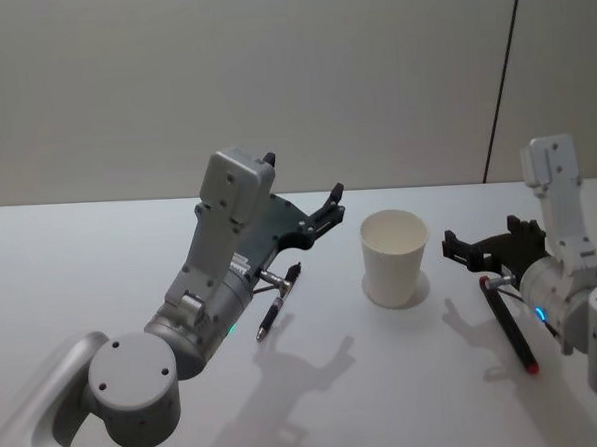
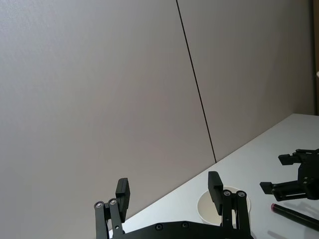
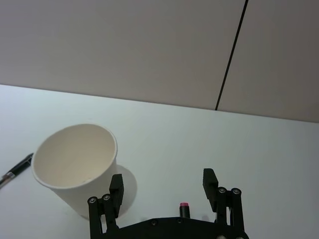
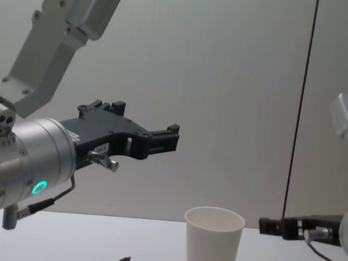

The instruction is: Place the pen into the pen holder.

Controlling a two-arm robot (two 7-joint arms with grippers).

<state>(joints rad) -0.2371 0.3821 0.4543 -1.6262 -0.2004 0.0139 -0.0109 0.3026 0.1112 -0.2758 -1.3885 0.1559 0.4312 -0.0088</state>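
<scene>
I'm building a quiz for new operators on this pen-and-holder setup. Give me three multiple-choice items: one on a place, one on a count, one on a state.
1. Where does the red-tipped pen lie relative to the paper cup?
A. Inside it
B. On the table, to its right
C. On the table, to its left

2. How many pens lie on the table?
A. One
B. Two
C. Three

3. How are the left gripper and the right gripper?
A. Both open, holding nothing
B. Left shut on a pen
C. Right shut on the cup

Answers:
1 B: the head view shows it lying by the right arm.
2 B: the red-tipped pen, plus a silver-and-black pen left of the cup.
3 A: each wrist view shows spread fingers gripping nothing.
</scene>
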